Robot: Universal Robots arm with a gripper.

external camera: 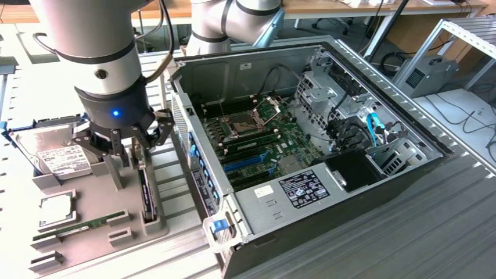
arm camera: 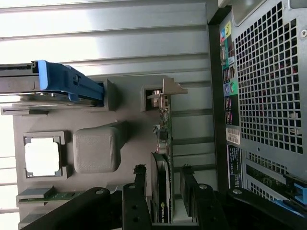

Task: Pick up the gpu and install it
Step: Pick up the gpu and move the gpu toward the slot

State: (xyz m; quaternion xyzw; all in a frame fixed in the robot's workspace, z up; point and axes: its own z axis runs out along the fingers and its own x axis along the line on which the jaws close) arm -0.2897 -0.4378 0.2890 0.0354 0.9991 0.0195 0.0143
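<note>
Tho end effector (arm camera: 162, 171) straddles gpu (arm camera: 160, 191), unclamped.

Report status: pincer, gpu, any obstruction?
Pincer open, one finger either side of gpu. It stands on edge in grey holder, not lifted. Nothing blocking the grip; case open alongside.

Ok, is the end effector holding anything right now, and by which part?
Nothing is held. The open end effector straddles the edge of the gpu without gripping it.
</note>
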